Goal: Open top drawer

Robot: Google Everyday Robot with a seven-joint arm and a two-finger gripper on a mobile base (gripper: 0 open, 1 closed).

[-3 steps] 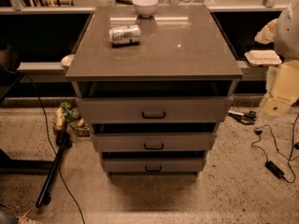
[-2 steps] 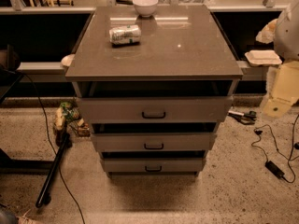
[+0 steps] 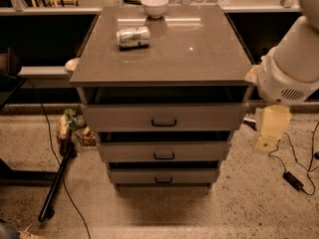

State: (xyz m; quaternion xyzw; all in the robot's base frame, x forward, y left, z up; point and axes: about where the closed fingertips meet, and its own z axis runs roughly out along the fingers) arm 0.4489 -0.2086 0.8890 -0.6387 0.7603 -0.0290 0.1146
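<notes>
The top drawer (image 3: pixel 164 116) is the widest grey front, just under the grey cabinet top (image 3: pixel 199 59), with a small black pull handle (image 3: pixel 164 123). A dark gap shows above its front. Below it are the narrower middle drawer (image 3: pixel 164 152) and the smallest bottom drawer (image 3: pixel 163 176). My gripper (image 3: pixel 269 131), a cream part hanging from the white arm (image 3: pixel 291 66), is to the right of the cabinet, level with the top drawer's right end and apart from the handle.
A crushed can (image 3: pixel 133 36) and a white bowl (image 3: pixel 154 5) lie on the cabinet top. A black pole (image 3: pixel 57 180) and cables lie on the floor at the left, with a small packet (image 3: pixel 72 126) beside the cabinet. A black power brick (image 3: pixel 292 180) with a cable lies at the right.
The arm has moved left and down, closer to the cabinet's right side. The drawers, can and bowl have not moved.
</notes>
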